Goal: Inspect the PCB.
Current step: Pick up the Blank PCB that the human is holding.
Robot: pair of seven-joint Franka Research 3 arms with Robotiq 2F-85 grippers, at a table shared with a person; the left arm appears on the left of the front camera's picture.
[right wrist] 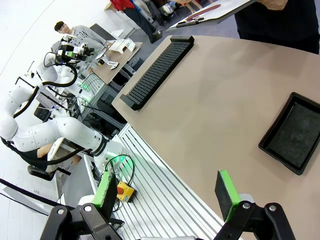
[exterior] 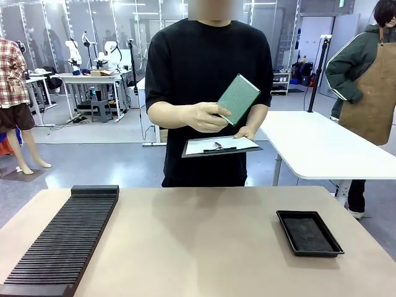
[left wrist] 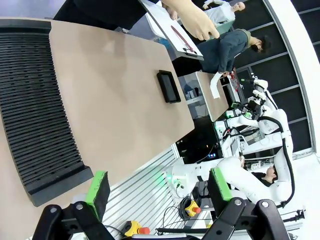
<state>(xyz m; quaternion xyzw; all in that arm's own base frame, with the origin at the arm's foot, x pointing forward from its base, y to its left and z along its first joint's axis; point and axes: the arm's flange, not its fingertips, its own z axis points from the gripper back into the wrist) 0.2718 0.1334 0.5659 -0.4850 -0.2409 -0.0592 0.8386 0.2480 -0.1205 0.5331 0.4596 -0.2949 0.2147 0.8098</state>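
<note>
The person at the far side of the table holds the green PCB [exterior: 239, 99] tilted up in one hand [exterior: 204, 116], well above the tabletop. Their other hand carries a white clipboard [exterior: 220, 146] with a black clip at waist height. In the left wrist view my left gripper [left wrist: 159, 189] stands open over the table's near edge, nothing between its green pads. My right gripper [right wrist: 167, 192] is likewise open and empty, hanging off the table's near side in the right wrist view.
A long black slotted rack [exterior: 62, 238] lies along the table's left side. A shallow black tray [exterior: 309, 232] sits at the right. The tan tabletop [exterior: 198, 241] between them is bare. Another person in an apron [exterior: 371, 80] stands by a white table at the far right.
</note>
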